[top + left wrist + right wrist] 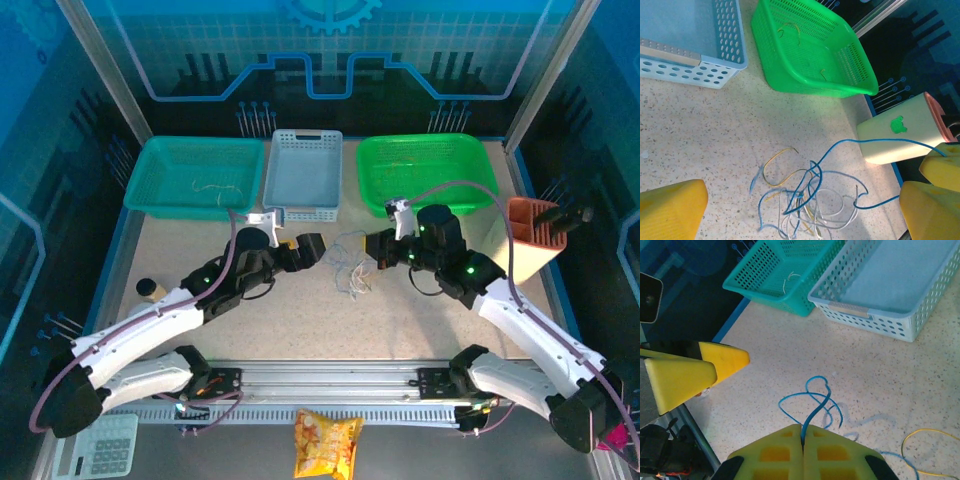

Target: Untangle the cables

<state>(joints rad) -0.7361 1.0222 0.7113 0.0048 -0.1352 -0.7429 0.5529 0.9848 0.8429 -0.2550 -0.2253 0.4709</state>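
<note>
Status of grip: the right gripper (802,431) is fully closed, its two yellow pads pinching one end of the blue cable (816,402). The left gripper (312,250) stands wide open and holds nothing, hovering well above the worktop just beside the clump.

Location of work item: the cables (805,202) lie as a loose clump in the middle of the worktop (300,320), slightly nearer its near edge than its far edge, between the two grippers. The clump sits just short of the light-blue basket (303,212), with the teal basket (190,212) toward the far left corner and the green basket (805,82) toward the far right corner. In the left wrist view the blue cable rises off the worktop in an arc, while its lower part threads through white loops and lies near a yellow cable (774,167).

Hazards from this state:

- Clump drag. Nothing anchors the remaining strands. A pull on the blue cable probably carries the whole clump along instead of separating it.
- Knot tightening. The blue cable crosses several loops. A straight, fast pull is likely to cinch them.
- Slip. The strand is thin and held near its end, so tension may draw it out of the pads.
- Mis-grip. If the left jaws close on the crossing point, they may trap the blue strand with the others.
</note>
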